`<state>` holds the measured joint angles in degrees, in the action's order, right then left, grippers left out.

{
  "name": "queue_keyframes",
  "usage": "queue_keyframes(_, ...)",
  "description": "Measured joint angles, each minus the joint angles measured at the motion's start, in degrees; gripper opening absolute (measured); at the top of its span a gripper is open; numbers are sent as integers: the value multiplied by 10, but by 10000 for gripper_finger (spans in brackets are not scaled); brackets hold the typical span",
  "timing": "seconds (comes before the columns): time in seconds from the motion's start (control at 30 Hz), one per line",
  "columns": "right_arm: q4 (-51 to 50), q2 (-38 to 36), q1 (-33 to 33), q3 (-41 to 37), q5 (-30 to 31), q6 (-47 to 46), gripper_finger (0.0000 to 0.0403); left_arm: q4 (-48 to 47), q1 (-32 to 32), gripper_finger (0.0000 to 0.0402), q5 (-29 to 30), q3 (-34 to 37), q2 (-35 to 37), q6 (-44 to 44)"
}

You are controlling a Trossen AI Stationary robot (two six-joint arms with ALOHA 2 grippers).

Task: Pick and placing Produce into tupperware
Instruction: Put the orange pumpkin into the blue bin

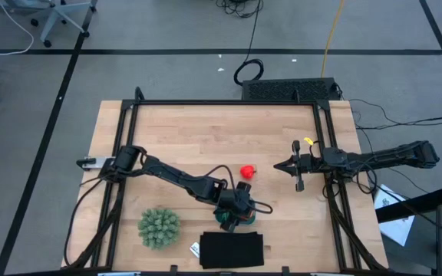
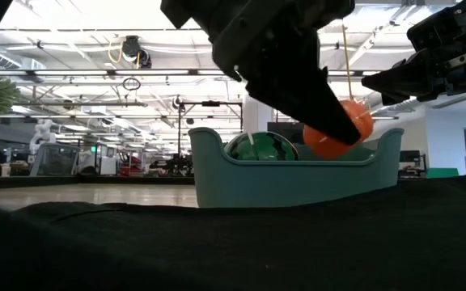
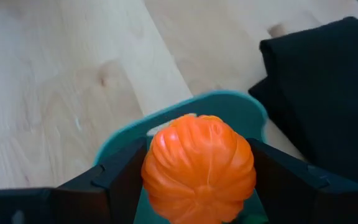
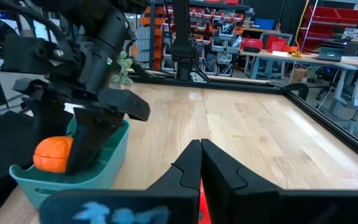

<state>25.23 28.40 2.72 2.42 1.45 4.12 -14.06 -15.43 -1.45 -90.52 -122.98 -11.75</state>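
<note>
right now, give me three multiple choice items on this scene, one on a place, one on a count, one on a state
1. Where is the red fruit?
A. in the teal container
B. on the bare wooden table, apart from the container
C. on the black flat rectangle

2. How many produce pieces are at the teal container, counting the one being held?
A. none
B. two
C. three

3. What is the left gripper doing?
A. holding the orange ball over the container
B. hanging with nothing in it
C. holding the spiky plant

Answers:
1. B, the high view shows the fruit alone on the wood between the two arms.
2. B, the low view shows the green striped ball inside and the orange ball at the rim.
3. A, the left wrist view shows the orange ball between the jaws above the teal rim.
</note>
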Motion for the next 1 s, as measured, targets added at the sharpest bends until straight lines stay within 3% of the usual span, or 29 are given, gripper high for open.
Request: queue_keyframes(1.0, 2, 0, 0, 0, 0, 11, 0, -15, 11, 262, -32, 0, -17, -2)
